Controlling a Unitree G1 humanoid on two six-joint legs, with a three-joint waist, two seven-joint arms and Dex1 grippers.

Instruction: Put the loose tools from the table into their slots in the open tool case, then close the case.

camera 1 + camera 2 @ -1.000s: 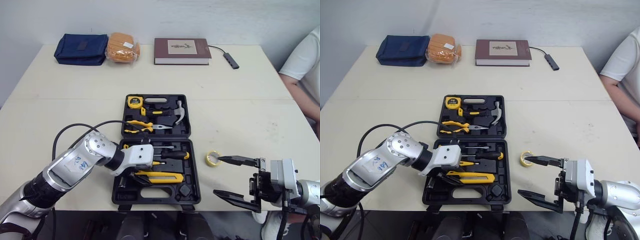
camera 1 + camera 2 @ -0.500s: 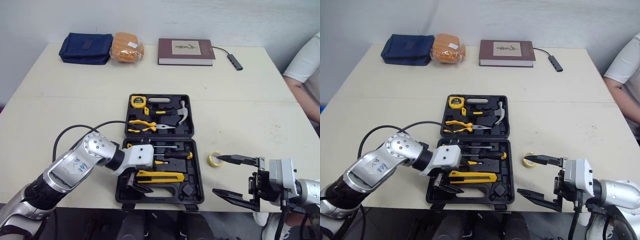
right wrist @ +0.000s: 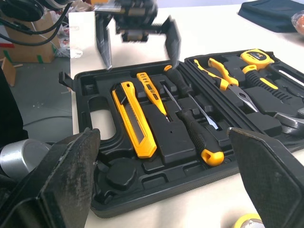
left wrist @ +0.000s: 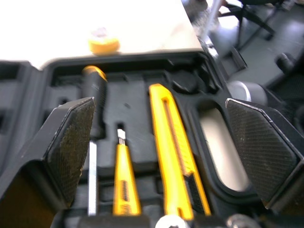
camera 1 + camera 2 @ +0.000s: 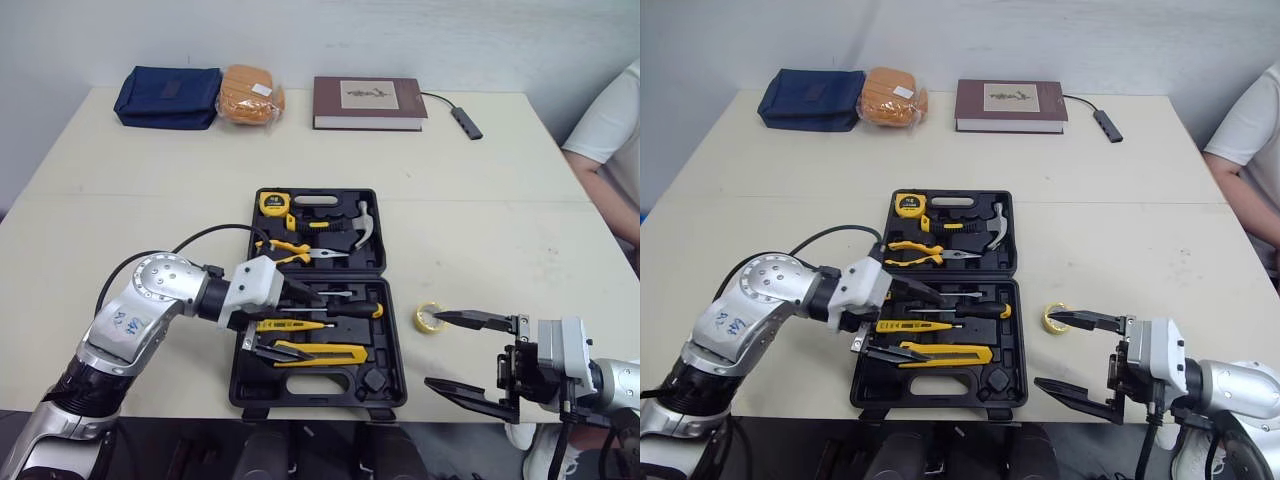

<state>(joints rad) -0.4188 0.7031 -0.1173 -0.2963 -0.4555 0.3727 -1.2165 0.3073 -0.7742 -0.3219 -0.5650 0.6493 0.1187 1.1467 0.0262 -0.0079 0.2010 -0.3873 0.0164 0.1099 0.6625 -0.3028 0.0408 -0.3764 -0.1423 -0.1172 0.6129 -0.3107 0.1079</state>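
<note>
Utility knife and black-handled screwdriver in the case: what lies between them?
A slim yellow screwdriver lies between the utility knife and the black-handled screwdriver, in the tool case. The right wrist view shows this plainly.

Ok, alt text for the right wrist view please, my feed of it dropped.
An open black tool case holds a yellow utility knife, a yellow tester screwdriver, a black-handled screwdriver and pliers. The left end effector is open over the case's left edge, and the right end effector is spread wide in the foreground.
</note>
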